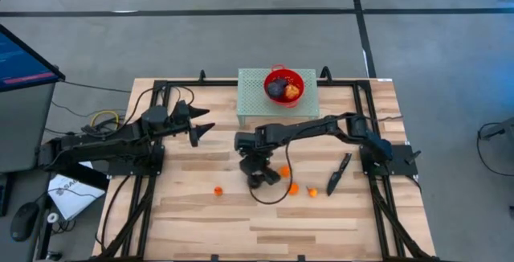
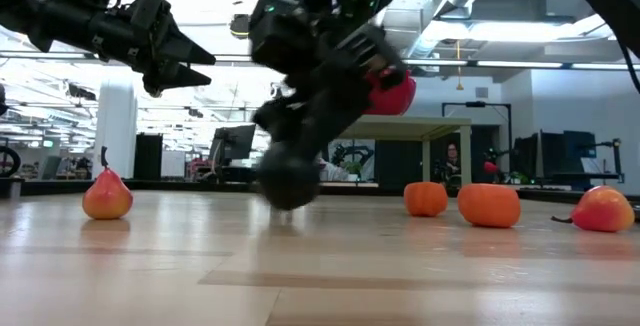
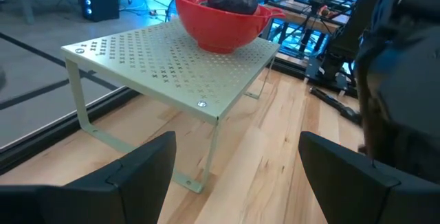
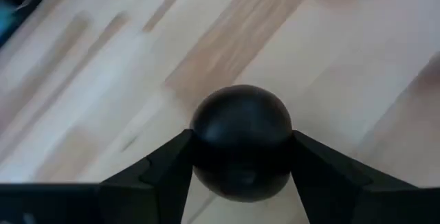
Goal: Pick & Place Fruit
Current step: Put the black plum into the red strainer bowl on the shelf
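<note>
Right gripper: jaws closed on a dark fruit, one finger on each flank, the ball seated at about its widest girth. In the low view the dark fruit sits at or just off the table; I cannot tell if it touches.

Handling, as I judge it: a small, hard, smooth toy sphere, light, no give. Likely slick between flat fingers, so the hold belongs across the middle; a grip above or below centre could squirt it out. Nothing fragile here.

Outward from the jaws, high view: the right gripper is near table centre. Orange fruits lie around it: one just beside at 3 o'clock, one and another at about 4 o'clock, a fourth farther off at 8 o'clock. A dark loose tool lies well off at 3 o'clock.

At 12 o'clock stands a pale perforated shelf carrying the red bowl, which already holds a dark fruit and something orange-red.

Left gripper, at 10 o'clock from the right one, hangs over the table with jaws wide and empty, facing the shelf.
</note>
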`<state>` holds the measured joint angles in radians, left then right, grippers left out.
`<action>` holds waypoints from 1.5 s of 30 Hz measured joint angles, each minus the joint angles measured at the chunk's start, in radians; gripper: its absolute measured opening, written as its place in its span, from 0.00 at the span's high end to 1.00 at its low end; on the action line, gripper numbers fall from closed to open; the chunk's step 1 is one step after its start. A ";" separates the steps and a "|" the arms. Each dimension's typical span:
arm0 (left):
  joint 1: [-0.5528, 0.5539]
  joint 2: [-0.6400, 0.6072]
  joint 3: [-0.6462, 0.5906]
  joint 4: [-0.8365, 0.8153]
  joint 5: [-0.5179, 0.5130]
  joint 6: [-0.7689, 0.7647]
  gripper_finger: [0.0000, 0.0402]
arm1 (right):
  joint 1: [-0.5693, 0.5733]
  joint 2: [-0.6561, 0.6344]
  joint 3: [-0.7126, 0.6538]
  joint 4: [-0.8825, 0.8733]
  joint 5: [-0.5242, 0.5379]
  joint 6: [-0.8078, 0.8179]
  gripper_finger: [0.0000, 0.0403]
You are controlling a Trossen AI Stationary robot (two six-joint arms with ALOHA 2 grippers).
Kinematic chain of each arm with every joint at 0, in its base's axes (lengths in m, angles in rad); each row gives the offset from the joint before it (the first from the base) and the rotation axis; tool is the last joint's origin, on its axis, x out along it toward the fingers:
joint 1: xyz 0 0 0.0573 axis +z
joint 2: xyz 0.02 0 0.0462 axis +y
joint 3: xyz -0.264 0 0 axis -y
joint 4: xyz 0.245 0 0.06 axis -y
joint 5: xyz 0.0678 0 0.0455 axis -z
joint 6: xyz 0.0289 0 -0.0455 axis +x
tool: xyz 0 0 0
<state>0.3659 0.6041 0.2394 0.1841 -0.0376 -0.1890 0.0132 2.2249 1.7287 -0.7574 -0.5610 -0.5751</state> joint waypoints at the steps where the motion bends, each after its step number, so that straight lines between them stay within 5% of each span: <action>1: 0.000 0.000 0.000 0.001 0.000 0.000 0.25 | 0.001 -0.015 0.000 -0.056 -0.001 0.001 0.47; 19: 0.000 0.000 0.000 0.016 0.000 -0.002 0.25 | 0.113 -0.263 -0.014 -0.822 -0.014 0.302 0.47; 26: 0.000 0.000 0.000 0.025 0.000 -0.002 0.25 | 0.097 -0.535 -0.316 -0.817 0.039 0.664 0.48; 29: 0.000 0.000 0.000 0.030 0.000 -0.002 0.25 | 0.077 -0.665 -0.444 -0.813 0.228 0.847 0.49; 40: 0.000 0.000 0.000 0.054 0.000 0.006 0.25 | 0.009 -1.163 -0.597 -0.752 1.302 1.669 0.47; 45: 0.000 0.000 0.000 0.062 0.000 0.008 0.25 | 0.049 -1.314 -0.597 -0.562 1.763 1.708 0.48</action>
<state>0.3660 0.6037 0.2394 0.2461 -0.0376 -0.1810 0.0625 0.9105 1.1313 -1.3193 1.2016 1.1328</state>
